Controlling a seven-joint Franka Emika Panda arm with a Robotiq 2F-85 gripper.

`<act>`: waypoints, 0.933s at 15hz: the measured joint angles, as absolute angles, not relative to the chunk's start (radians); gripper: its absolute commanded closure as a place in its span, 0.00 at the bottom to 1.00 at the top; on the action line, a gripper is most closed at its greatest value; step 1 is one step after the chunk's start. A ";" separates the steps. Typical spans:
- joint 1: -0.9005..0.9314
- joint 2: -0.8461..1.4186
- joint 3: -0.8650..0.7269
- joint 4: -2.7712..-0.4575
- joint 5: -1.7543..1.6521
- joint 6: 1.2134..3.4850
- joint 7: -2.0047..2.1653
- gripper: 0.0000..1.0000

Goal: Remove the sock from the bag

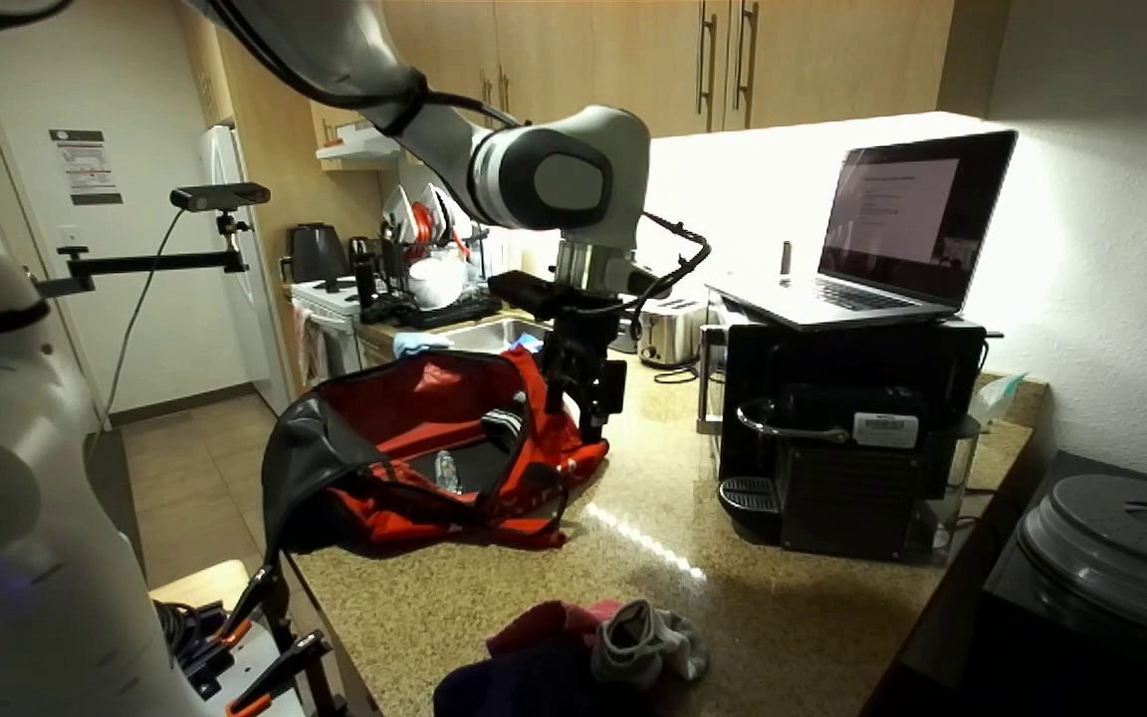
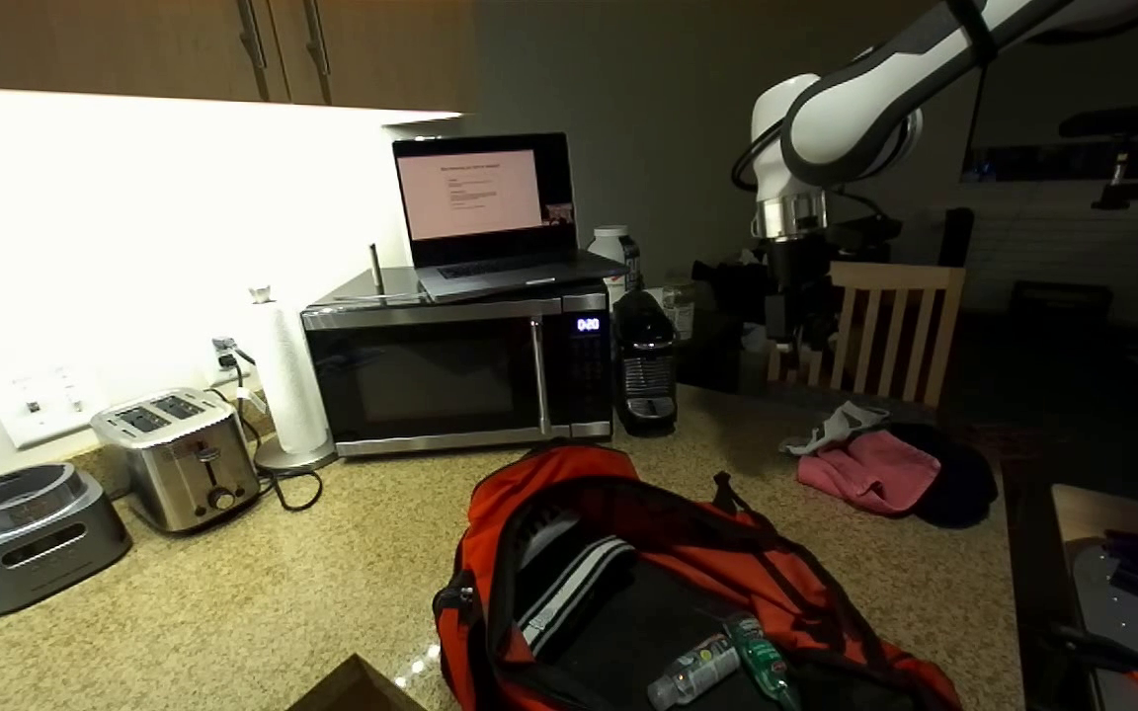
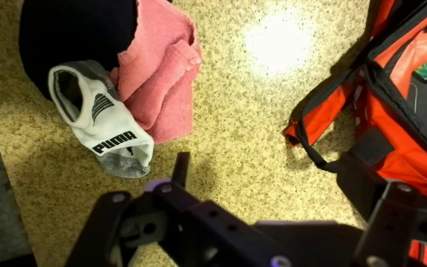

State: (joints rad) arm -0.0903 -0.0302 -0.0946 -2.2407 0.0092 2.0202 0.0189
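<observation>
A white and grey sock (image 3: 106, 126) with black lettering lies on the counter outside the bag, partly over a pink cloth (image 3: 161, 85) and a dark cloth item (image 3: 76, 33). It also shows in both exterior views (image 1: 648, 642) (image 2: 841, 427). The red and black bag (image 3: 384, 111) lies open on the counter, also in both exterior views (image 1: 544, 478) (image 2: 569, 464). Inside it are a black item with white stripes (image 2: 579, 588) and small bottles (image 2: 702, 667). My gripper (image 3: 284, 167) is open and empty above the counter, between sock and bag; it shows in both exterior views (image 1: 573, 418) (image 2: 788, 341).
A microwave (image 2: 450, 380) with a laptop (image 2: 490, 197) on top and a coffee machine (image 1: 837, 488) stand on the counter. A toaster (image 2: 179, 459) and a paper towel roll (image 2: 292, 385) stand along the wall. The counter edge (image 3: 4, 163) is left of the sock.
</observation>
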 measured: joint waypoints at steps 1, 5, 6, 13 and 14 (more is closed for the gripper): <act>-0.083 -0.030 -0.088 -2.241 0.009 2.012 0.019 0.00; -0.059 -0.030 -0.070 -2.237 0.012 1.980 0.016 0.00; -0.057 -0.030 -0.066 -2.234 0.013 1.973 0.016 0.00; -0.042 -0.022 -0.055 -2.200 0.114 1.911 -0.129 0.00; -0.039 -0.019 -0.054 -2.196 0.124 1.908 -0.151 0.00</act>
